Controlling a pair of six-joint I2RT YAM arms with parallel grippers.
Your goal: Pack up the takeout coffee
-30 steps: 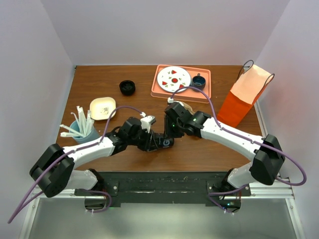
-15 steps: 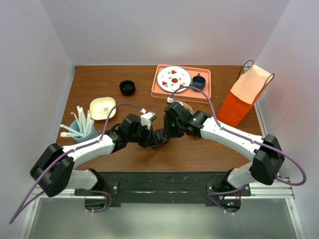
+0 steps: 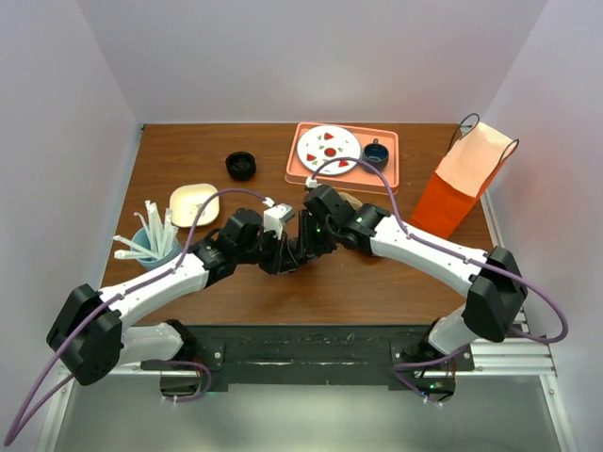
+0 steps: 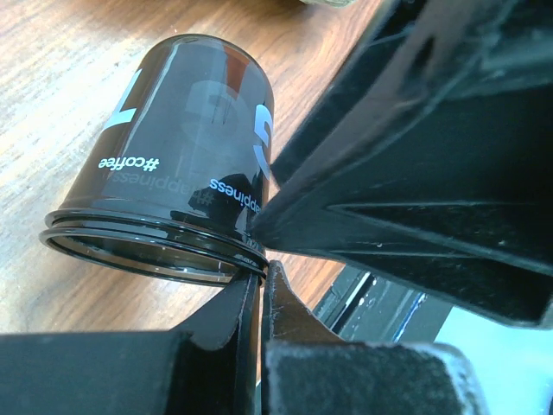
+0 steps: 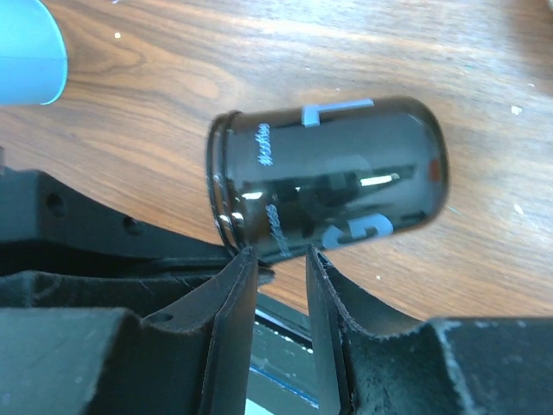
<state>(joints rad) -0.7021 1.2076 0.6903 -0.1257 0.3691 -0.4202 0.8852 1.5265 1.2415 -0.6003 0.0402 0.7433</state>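
Left hand (image 4: 262,278) pinches rim; takeout coffee (image 4: 173,138) lies sideways

Orange bag (image 3: 462,184) near salmon tray (image 3: 388,133)

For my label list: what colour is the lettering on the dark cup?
Bluish white, on the glossy black round cup; clearest in the left wrist view.

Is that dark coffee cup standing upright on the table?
No, the coffee cup lies tipped on its side, with its rim facing sideways rather than up.
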